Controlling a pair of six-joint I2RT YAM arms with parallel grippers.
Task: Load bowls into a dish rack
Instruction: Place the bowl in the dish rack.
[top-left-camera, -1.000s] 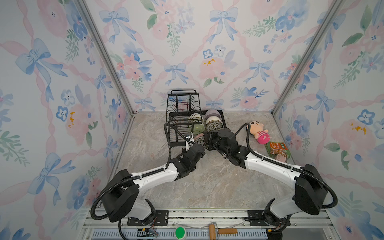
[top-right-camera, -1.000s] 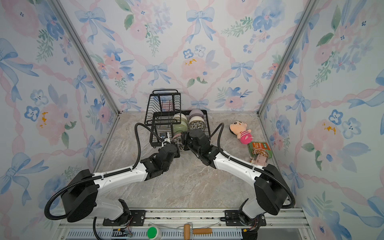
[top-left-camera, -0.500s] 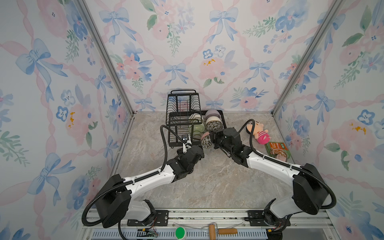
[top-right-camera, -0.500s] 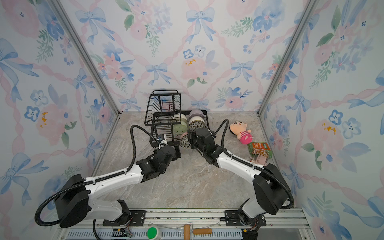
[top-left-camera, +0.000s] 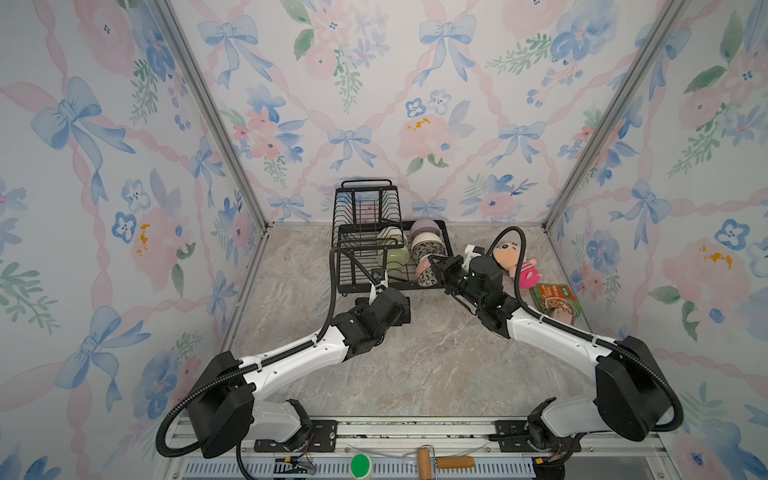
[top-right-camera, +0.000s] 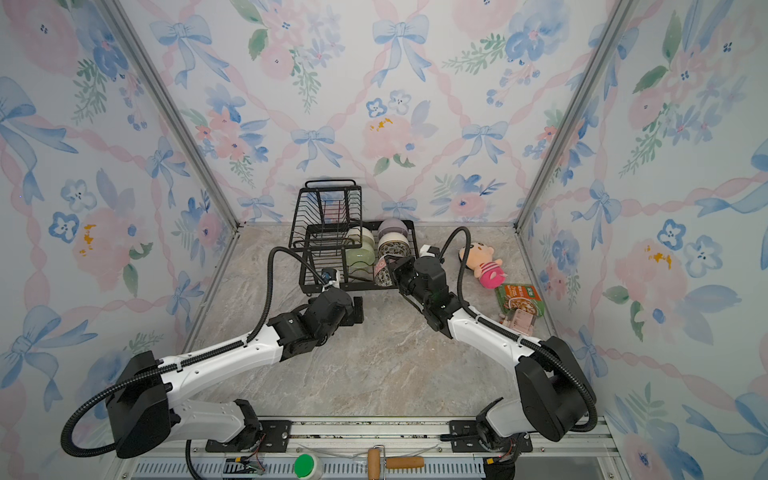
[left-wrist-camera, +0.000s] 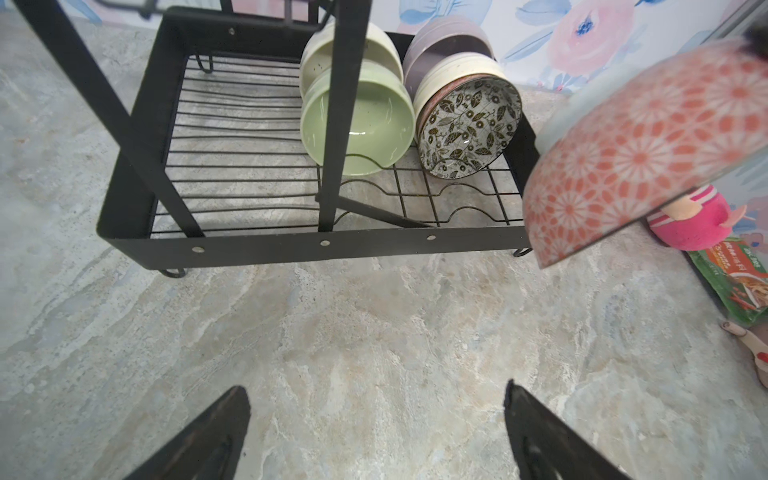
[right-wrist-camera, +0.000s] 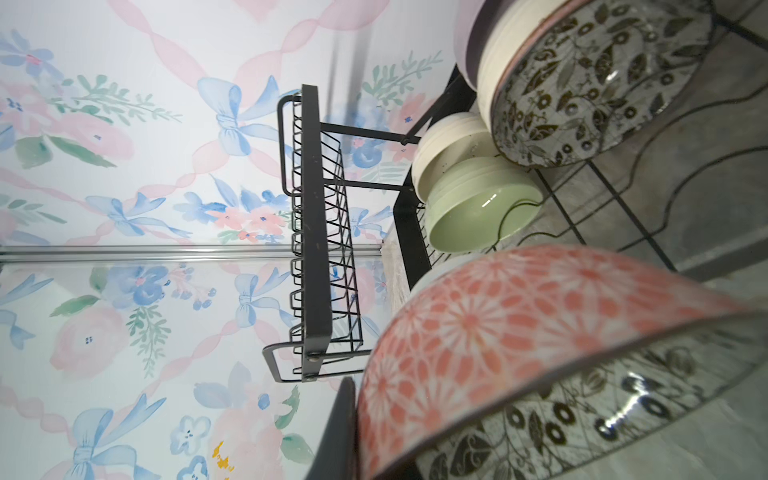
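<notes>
The black wire dish rack (top-left-camera: 365, 203) (top-right-camera: 328, 208) stands at the back wall. In its base tray (left-wrist-camera: 270, 249) several bowls stand on edge: a pale green one (top-left-camera: 392, 257) (left-wrist-camera: 357, 129) (right-wrist-camera: 482, 212), a cream one (top-left-camera: 392, 237), a lavender one (top-left-camera: 424, 226) and a leaf-patterned one (left-wrist-camera: 469, 129). My right gripper (top-left-camera: 438, 270) (top-right-camera: 397, 270) is shut on the rim of another leaf-patterned bowl (top-left-camera: 426, 272) (left-wrist-camera: 644, 145) (right-wrist-camera: 540, 340) with a red-flowered outside. It holds this bowl tilted over the tray's front right corner. My left gripper (top-left-camera: 401, 311) (left-wrist-camera: 374, 386) is open and empty, low over the table in front of the rack.
A plush doll (top-left-camera: 515, 259), a food packet (top-left-camera: 555, 297) and a small pink item (top-left-camera: 559, 318) lie along the right wall. Flowered walls close in on three sides. The rack's raised basket (right-wrist-camera: 316, 228) sits over its left half.
My left gripper has opened, let go of the flowered bowl and drawn back from the rack. My right gripper has carried the bowl to the tray's front right corner.
</notes>
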